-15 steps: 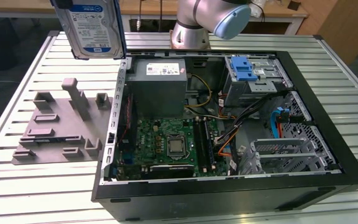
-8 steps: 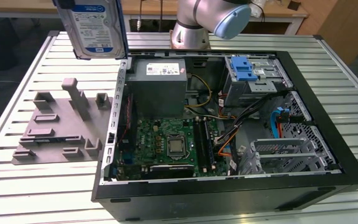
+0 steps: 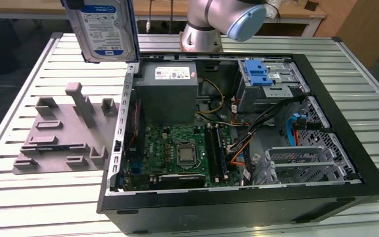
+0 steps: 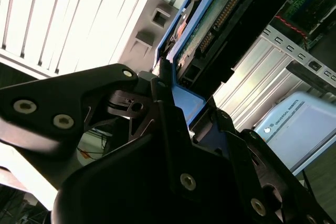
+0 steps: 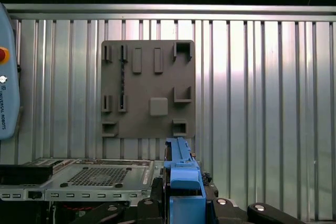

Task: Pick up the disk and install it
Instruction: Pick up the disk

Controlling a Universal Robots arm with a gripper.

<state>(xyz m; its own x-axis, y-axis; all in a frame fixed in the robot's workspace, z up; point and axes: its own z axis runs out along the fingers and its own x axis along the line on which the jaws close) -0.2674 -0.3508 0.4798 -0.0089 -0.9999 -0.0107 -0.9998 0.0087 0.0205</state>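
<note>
Gripper [image 4: 189, 93] is clamped tight on the disk [image 3: 104, 29], held in the air at the exterior view's left, above the far corner of the open computer case [image 3: 242, 200]. Risk imo: clipping the case wall or snagging the loose cables [image 3: 268, 118]. The case holds a motherboard [image 3: 176, 153], power supply [image 3: 166, 94] and drive cage [image 3: 268, 89].
</note>
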